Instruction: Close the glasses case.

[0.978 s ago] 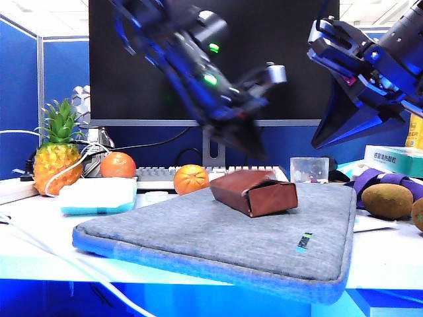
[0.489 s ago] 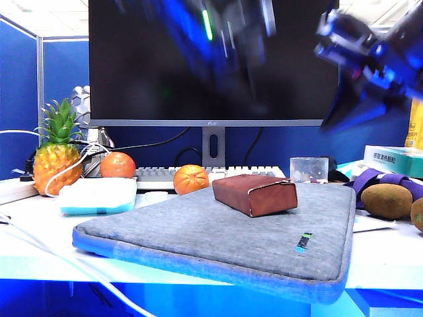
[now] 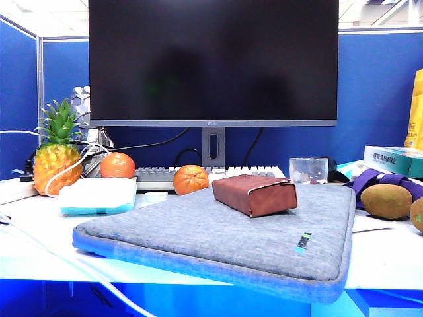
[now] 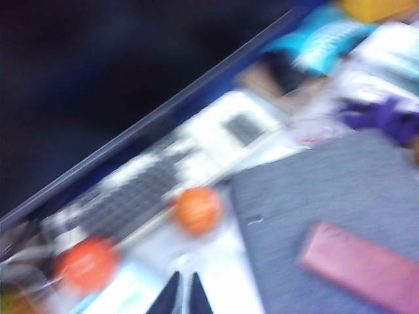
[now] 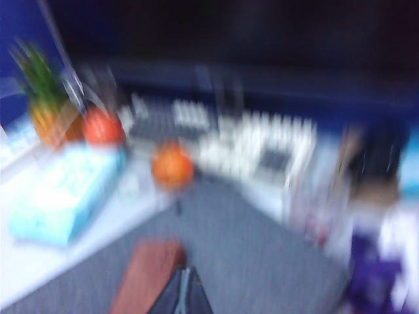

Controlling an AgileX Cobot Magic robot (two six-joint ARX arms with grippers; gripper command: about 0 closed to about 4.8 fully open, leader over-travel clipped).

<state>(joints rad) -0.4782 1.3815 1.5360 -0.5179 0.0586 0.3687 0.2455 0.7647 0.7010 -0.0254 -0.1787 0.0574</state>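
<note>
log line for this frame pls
case: glasses case lid shut, on grey sleeve | left gripper: fingertips nearly together, empty, off case | right gripper: blurred, above case | both outside exterior view

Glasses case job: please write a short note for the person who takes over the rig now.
Left gripper: above the table, fingertips almost together, holding nothing.
Right gripper: above the laptop sleeve, fingertips together, empty; picture is blurred.
Neither gripper shows in the exterior view.
Glasses case: lies on the sleeve, flap down, looks closed.
Left to do: probably nothing; check that the flap is shut.
</note>
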